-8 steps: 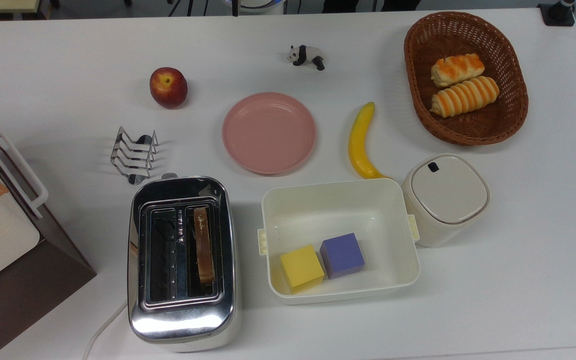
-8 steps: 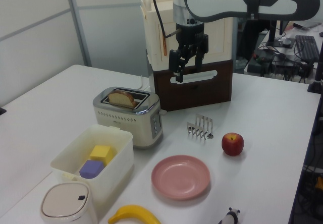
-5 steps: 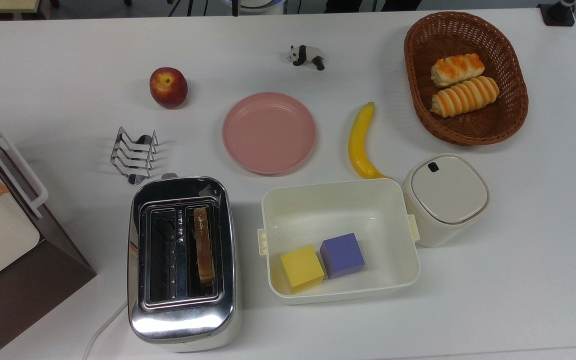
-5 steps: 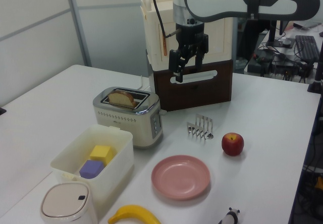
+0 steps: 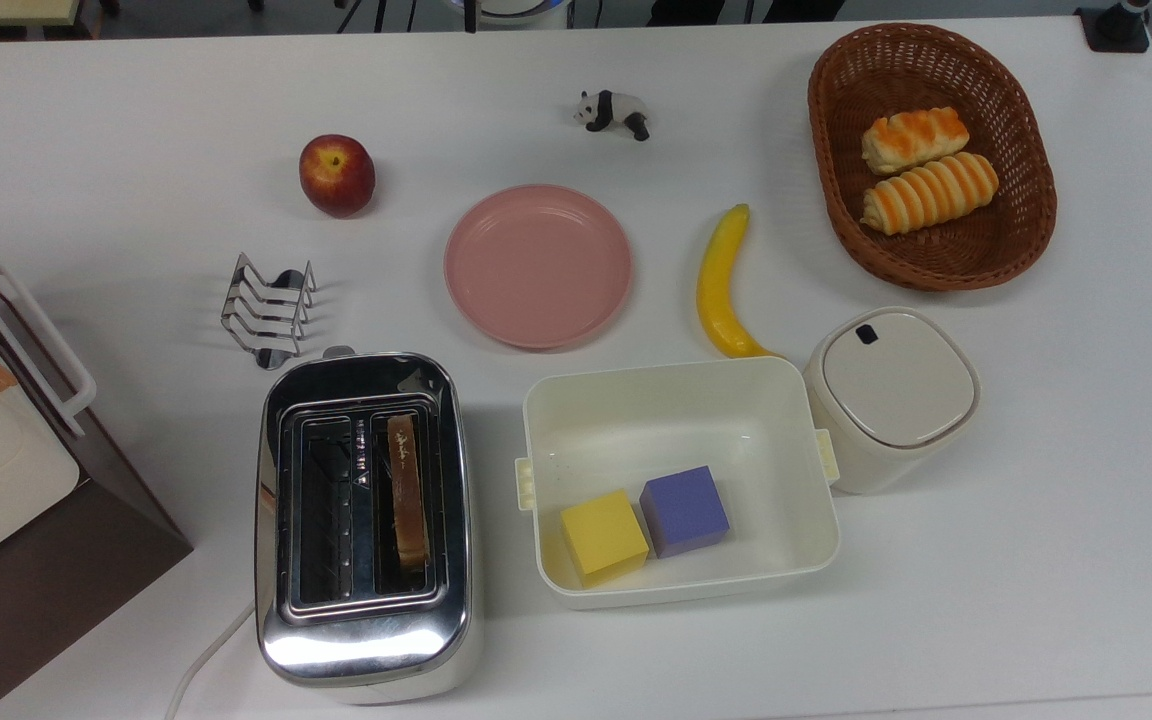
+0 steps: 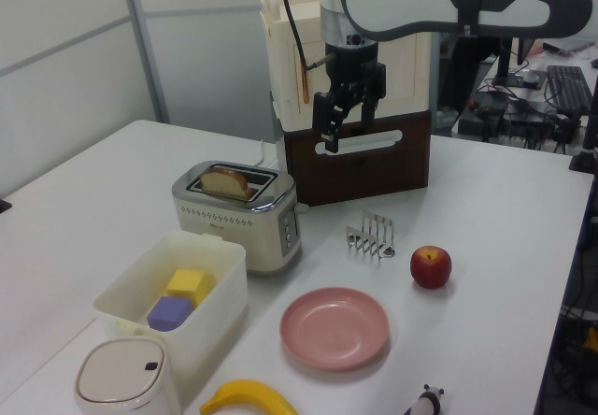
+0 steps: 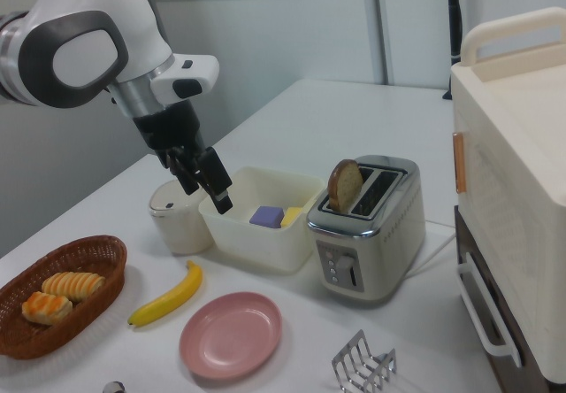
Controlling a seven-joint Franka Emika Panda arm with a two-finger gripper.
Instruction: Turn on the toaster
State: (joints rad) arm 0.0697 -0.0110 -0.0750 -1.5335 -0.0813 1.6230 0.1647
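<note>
- The toaster (image 5: 364, 525) stands near the lower edge of the table (image 5: 136, 100) in the top view, with one slice of bread (image 5: 407, 490) upright in one of its two slots
- Just beside the toaster, on the top view's right, is a white bin (image 5: 678, 400) holding two cubes: one yellow (image 5: 603, 535) and one purple (image 5: 684, 510)
- A small wire rack (image 5: 268, 305) stands close to the toaster's lever end; a pink plate (image 5: 538, 265), one apple (image 5: 336, 174) and one banana (image 5: 721, 285) lie further off
- A lidded white container (image 5: 891, 395) touches the bin; a brown basket (image 5: 836, 210) with two bread rolls and a panda figure (image 5: 613, 109) are well apart from the toaster
- A large white-and-brown box appliance (image 6: 360, 88) with a white handle is at the top view's left edge
- The gripper (image 6: 344, 121) hangs in the air above the table, fingers wide apart and holding nothing (in the left view it shows before the box appliance)
- The table is plain white; behind it are pale wall panels, and a desk with a keyboard (image 6: 567, 77)
</note>
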